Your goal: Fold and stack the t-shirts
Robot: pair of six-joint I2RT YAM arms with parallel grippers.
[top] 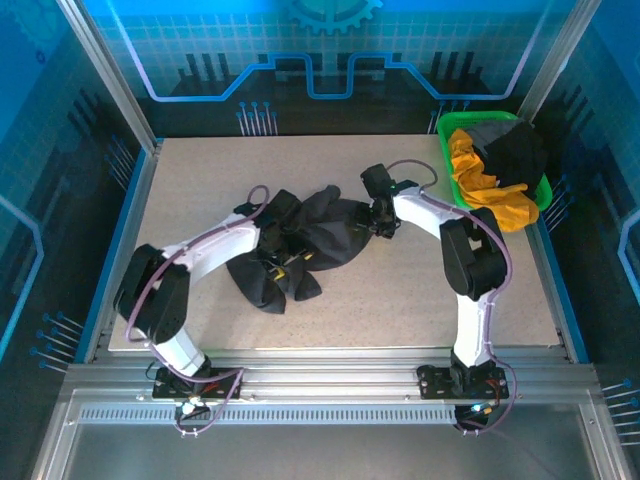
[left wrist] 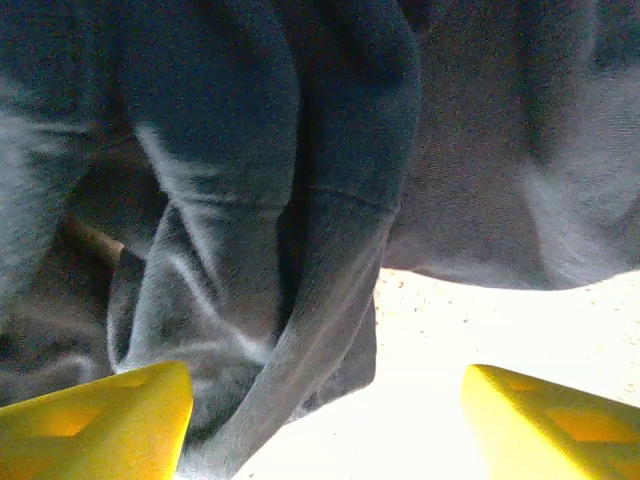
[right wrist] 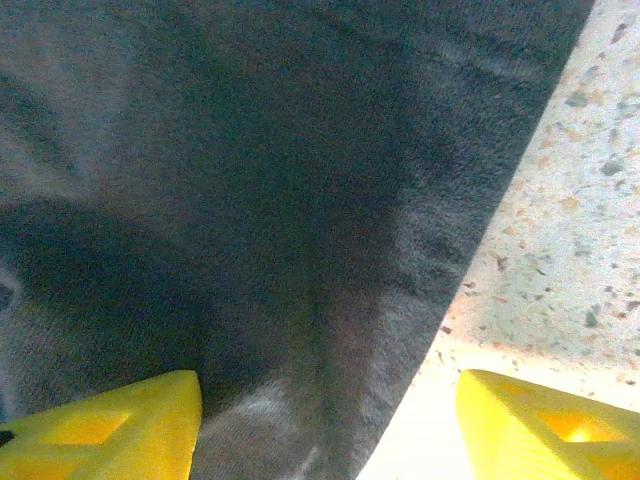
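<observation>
- Right now the dark shirt (top: 320, 235) is lying in a crumpled heap on the table (top: 400, 300), well to the left of the green basket (top: 447, 150). It is not yet spread flat, so I'd say the folding is only getting started.
- The left gripper (left wrist: 327, 400) is hanging low over the end of the heap farthest from the basket. Its fingers are standing wide apart with a drooping roll of cloth between them, and nothing is being pinched.
- The right gripper (right wrist: 330, 400) is working at the edge of the heap nearest the basket. Its fingers are also parted, with the shirt's edge running between them over bare tabletop, and it is not clamping anything either.
- To my eye the two are taking opposite ends on purpose, so that once each has a hold the shirt can be drawn out flat between them.
- The yellow shirt (top: 487, 190) and the black shirt (top: 515, 150) are sitting bundled in the basket, with the yellow one spilling over its near rim. They are probably being kept there so that one shirt at a time is getting the open table.
</observation>
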